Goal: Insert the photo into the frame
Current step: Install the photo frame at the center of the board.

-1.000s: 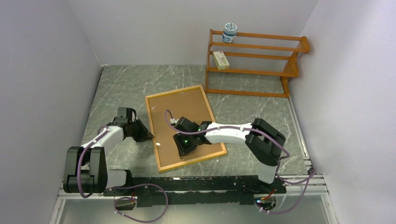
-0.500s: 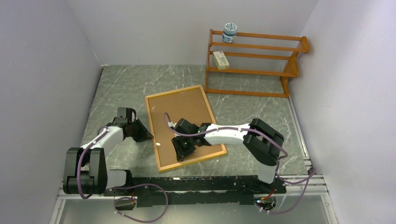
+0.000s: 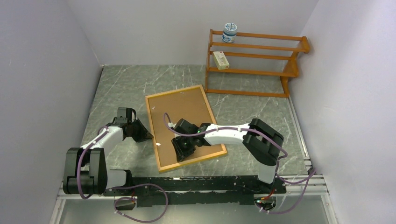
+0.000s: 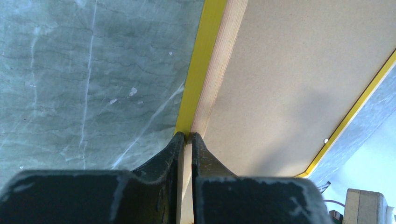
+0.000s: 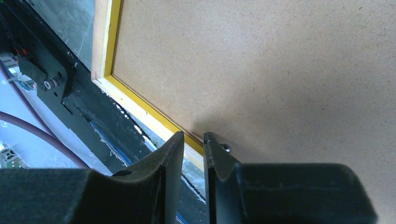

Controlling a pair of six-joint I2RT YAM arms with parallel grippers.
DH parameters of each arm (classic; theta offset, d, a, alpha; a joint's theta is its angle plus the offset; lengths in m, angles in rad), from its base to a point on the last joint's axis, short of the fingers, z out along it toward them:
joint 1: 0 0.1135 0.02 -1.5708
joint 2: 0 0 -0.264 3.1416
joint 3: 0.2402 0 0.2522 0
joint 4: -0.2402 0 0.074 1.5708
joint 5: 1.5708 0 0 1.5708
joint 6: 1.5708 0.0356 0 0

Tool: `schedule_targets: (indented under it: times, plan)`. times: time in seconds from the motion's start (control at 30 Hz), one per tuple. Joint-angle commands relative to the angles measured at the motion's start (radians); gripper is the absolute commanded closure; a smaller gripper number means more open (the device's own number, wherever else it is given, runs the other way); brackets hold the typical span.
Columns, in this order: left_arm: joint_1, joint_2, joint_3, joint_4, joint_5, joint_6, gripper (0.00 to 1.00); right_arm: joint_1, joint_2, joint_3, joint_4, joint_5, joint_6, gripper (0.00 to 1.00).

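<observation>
Left gripper (image 4: 187, 135), on a low arm reaching rightward, pinches the frame's (image 4: 223, 46) left rail. Right gripper (image 5: 192, 137), arm stretched leftward with wrist bent down, shows a slim gap at the near rail; grip unclear. The frame lies face-down mid-table (image 3: 126, 88).

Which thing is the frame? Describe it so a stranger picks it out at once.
On the grey marbled table, look at the middle. The frame lies there, back up: a thin light-wood rim with yellow edging around a brown board, unlike the upright orange-brown rack at the far right.
</observation>
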Motion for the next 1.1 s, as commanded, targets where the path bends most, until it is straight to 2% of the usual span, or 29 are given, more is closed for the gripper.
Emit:
schedule_targets:
  times: [0.0, 0.23, 0.6, 1.07]
  plan:
    - [-0.008, 0.012, -0.016, 0.010, -0.035, -0.007, 0.89, 0.008, 0.012, -0.006, -0.147, 0.063, -0.001, 0.73]
    - [-0.009, 0.016, -0.011, -0.001, -0.049, -0.004, 0.88, 0.008, 0.020, 0.014, -0.220, 0.107, 0.001, 0.72]
    - [-0.009, 0.021, -0.001, -0.019, -0.068, -0.001, 0.89, 0.008, 0.019, 0.021, -0.270, 0.097, 0.005, 0.59]
    - [-0.009, 0.015, 0.014, -0.029, -0.070, -0.001, 0.86, 0.004, -0.071, 0.038, -0.338, 0.193, 0.035, 0.46]
